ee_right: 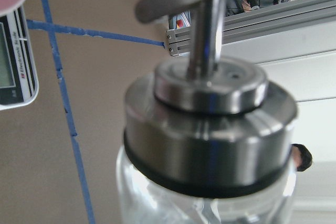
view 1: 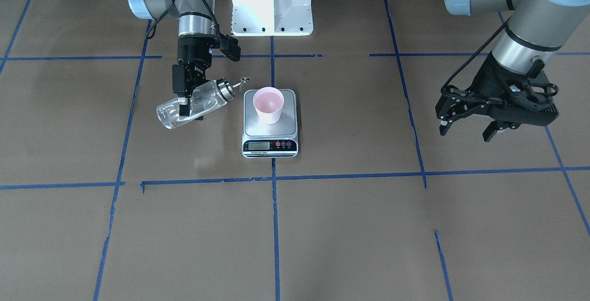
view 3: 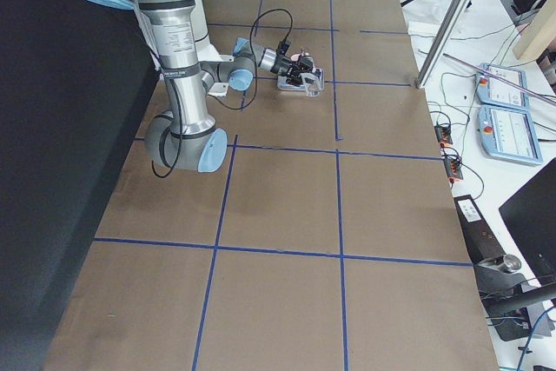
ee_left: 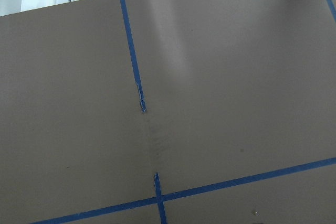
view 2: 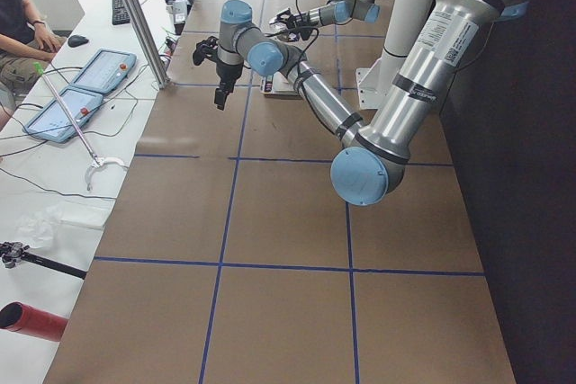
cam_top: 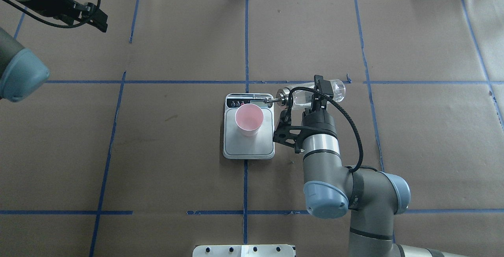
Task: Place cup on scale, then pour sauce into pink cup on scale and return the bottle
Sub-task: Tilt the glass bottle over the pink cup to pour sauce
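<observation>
The cup [view 1: 268, 104], white outside and pink inside, stands upright on the steel platform of the scale [view 1: 259, 128]; both show in the overhead view too, the cup [cam_top: 249, 119] on the scale [cam_top: 264, 146]. My right gripper [view 1: 185, 107] is shut on the clear glass bottle [view 1: 203, 103], which is tilted almost level beside the scale. Its silver cap and spout [view 1: 239, 82] point toward the cup, short of its rim. The cap fills the right wrist view [ee_right: 210, 129]. My left gripper [view 1: 465, 130] hangs open and empty, far from the scale.
Brown paper with blue tape lines [cam_top: 246, 44] covers the table. The robot's white base [view 1: 272, 1] stands behind the scale. The left wrist view holds mostly paper and tape [ee_left: 134, 61]. An operator [view 2: 18, 15] and tablets [view 2: 85, 87] sit beyond the table's far side.
</observation>
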